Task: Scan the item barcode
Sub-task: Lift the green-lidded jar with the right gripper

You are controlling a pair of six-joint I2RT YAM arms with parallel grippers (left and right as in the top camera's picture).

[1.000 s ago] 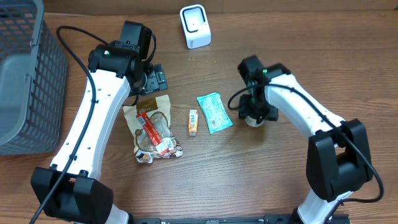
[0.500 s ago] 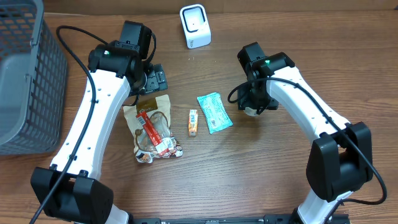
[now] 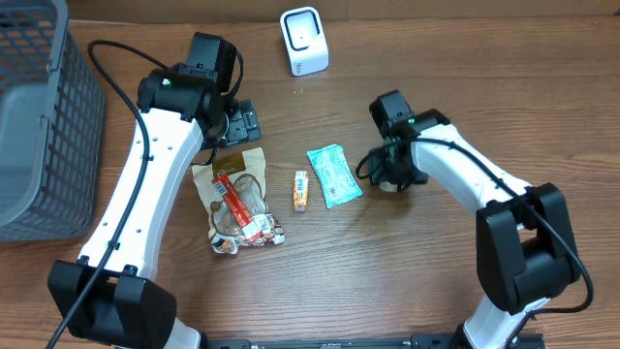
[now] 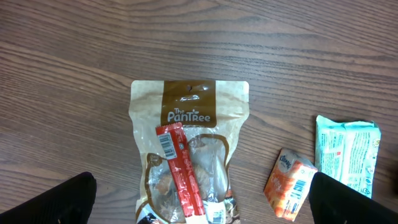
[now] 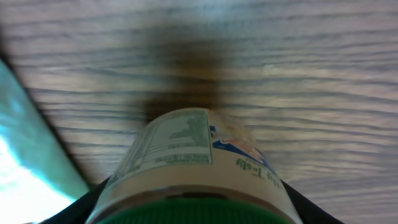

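A bottle (image 5: pixel 186 149) with a green cap and a white printed label fills the right wrist view, with my right gripper (image 5: pixel 193 211) shut on it just below the cap. From overhead, the right gripper (image 3: pixel 389 173) hangs beside a teal packet (image 3: pixel 334 174) and hides most of the bottle. The white scanner (image 3: pixel 303 41) stands at the back of the table. My left gripper (image 3: pixel 237 121) is open above the top of a brown snack pouch (image 4: pixel 186 149), nothing between its fingers (image 4: pixel 68 199).
A red stick pack (image 4: pixel 180 171) lies on the pouch. A small orange box (image 3: pixel 301 191) sits between the pouch and the teal packet. A grey mesh basket (image 3: pixel 39 126) stands at the far left.
My right arm has shifted a little with the bottle and its wrist has turned, but the bottle's white end still shows from overhead. The left arm has not moved.
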